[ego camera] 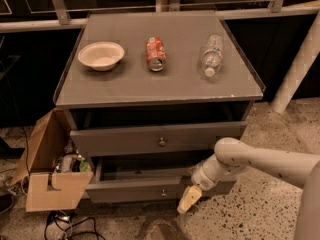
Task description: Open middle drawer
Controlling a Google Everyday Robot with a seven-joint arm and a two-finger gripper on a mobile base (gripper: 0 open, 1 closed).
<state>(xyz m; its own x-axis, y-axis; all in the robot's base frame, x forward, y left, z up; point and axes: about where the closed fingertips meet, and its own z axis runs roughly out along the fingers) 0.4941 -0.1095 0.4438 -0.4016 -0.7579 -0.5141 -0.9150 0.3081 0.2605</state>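
The middle drawer [135,190] is a grey flat front with a small brass knob [163,193]. It stands pulled out a little, with a dark gap showing behind its top edge. My gripper [189,200] is at the end of the white arm [260,161] coming in from the right. It sits low against the right part of that drawer front, to the right of the knob. The taller, wider drawer front [125,140] is above it with its own knob [161,142]. The smallest drawer front is out of view.
On the cabinet top [125,89] lie a white bowl [101,55], a red can [155,53] on its side and a clear plastic bottle [211,54]. An open cardboard box [52,189] stands on the floor to the left, with cables [65,226] below it. A white post [300,59] rises at the right.
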